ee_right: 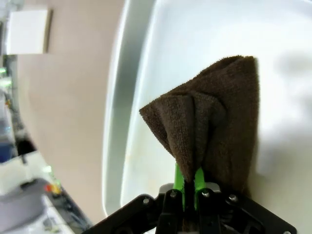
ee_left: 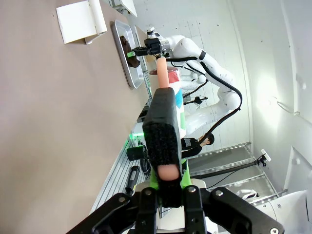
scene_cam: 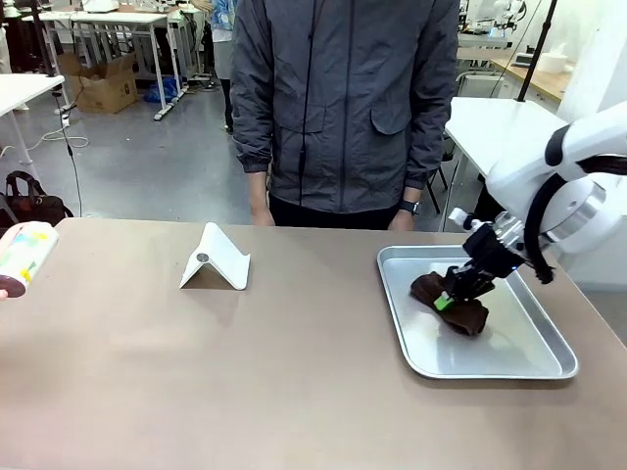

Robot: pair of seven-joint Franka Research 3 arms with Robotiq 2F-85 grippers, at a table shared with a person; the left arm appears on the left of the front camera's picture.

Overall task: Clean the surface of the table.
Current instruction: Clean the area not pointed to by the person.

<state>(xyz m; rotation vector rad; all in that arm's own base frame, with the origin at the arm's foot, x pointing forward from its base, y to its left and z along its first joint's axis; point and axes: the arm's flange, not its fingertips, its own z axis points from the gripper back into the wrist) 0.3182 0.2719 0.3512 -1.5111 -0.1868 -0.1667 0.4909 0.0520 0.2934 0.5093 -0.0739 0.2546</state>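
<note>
The table (scene_cam: 245, 372) has a wide matte brownish-taupe top. On its right side lies a silver tray (scene_cam: 549, 362) with a crumpled dark brown cloth (scene_cam: 468, 315) in it. My right gripper (scene_cam: 449, 299) is shut on the cloth inside the tray. The right wrist view shows the green pads (ee_right: 179, 178) pinching a fold of the cloth (ee_right: 214, 122) over the tray floor (ee_right: 195, 44). My left gripper (ee_left: 163, 97) is shut on a white bottle (ee_left: 178, 109) with a colourful label and a peach neck. That bottle (scene_cam: 24, 253) shows at the table's left edge.
A white folded stand (scene_cam: 216, 259) sits on the table left of the middle. A person in a grey jacket (scene_cam: 343, 98) stands at the far edge, hands down. The near half of the table is bare.
</note>
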